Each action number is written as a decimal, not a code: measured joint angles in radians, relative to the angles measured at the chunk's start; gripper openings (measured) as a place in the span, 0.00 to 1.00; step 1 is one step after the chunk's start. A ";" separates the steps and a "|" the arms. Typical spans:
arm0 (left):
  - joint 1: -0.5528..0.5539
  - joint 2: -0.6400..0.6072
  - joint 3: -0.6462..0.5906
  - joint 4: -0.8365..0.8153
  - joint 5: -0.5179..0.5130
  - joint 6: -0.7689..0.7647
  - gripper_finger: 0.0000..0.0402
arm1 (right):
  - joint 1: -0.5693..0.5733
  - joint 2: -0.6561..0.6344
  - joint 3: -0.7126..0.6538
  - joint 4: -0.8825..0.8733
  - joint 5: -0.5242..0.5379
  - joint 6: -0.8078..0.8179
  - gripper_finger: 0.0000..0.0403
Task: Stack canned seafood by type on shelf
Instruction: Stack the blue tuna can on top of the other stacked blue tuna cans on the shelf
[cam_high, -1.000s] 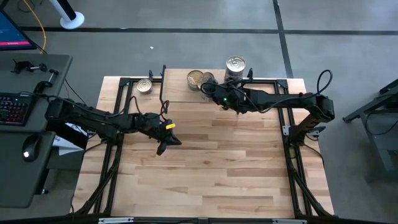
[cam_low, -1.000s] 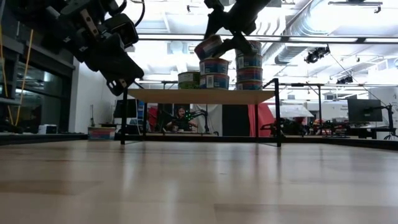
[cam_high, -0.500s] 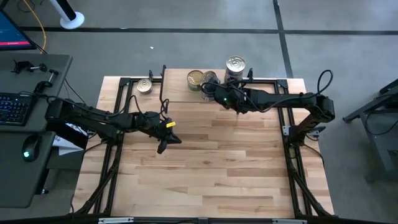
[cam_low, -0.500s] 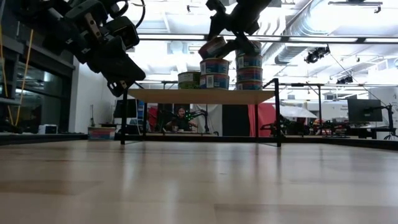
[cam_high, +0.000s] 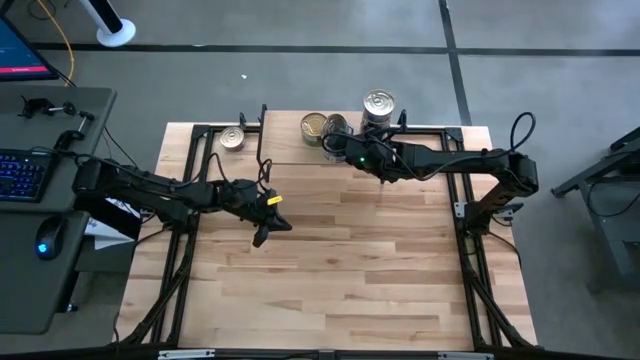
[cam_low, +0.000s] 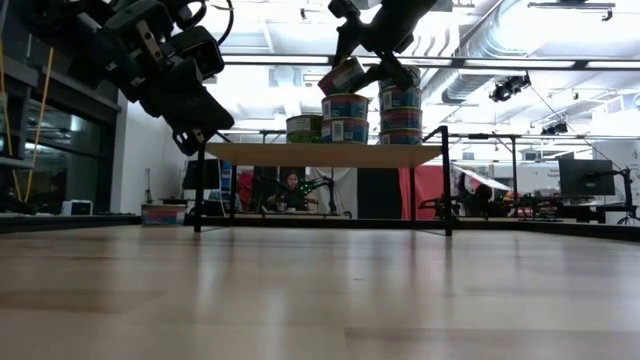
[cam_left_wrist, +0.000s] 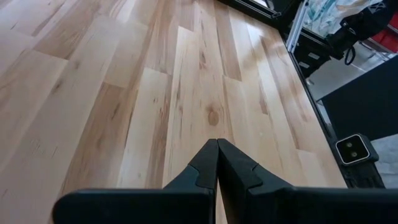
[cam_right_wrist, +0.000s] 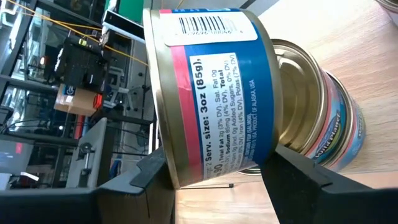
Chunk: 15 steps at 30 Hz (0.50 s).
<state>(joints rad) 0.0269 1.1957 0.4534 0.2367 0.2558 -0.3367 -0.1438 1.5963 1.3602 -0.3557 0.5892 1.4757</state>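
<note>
1. The right gripper (cam_low: 362, 62) hung over the shelf (cam_low: 325, 153) at the far edge of the bench (cam_high: 340, 260), its jaws clamped on a blue-and-pink tin (cam_right_wrist: 211, 93) held tilted just above a two-tin stack (cam_low: 344, 117).
2. Beside that stack stood a taller stack (cam_low: 400, 113) and a shorter green-labelled one (cam_low: 304, 127); one loose tin (cam_high: 232, 138) lay on the bench off the shelf's end.
3. The left gripper (cam_left_wrist: 217, 163) waited above bare bench, jaws pressed together and empty.
4. Done well, the step probably called for levelling the tin, centring it over the matching lid, lowering until rims met — then releasing without nudging the neighbouring tall stack.
</note>
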 joint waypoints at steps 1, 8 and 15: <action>0.000 0.000 0.000 0.000 0.000 0.000 0.00 | 0.000 0.000 0.000 0.000 0.000 0.000 0.50; 0.000 0.000 0.000 0.000 0.000 0.016 0.00 | 0.000 0.000 0.000 0.001 -0.004 0.001 0.50; 0.000 0.000 0.000 0.000 0.000 0.025 0.00 | -0.007 -0.005 0.002 0.020 -0.081 -0.029 0.50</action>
<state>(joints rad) 0.0269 1.1957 0.4534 0.2367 0.2562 -0.3115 -0.1509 1.5913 1.3617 -0.3353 0.5078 1.4468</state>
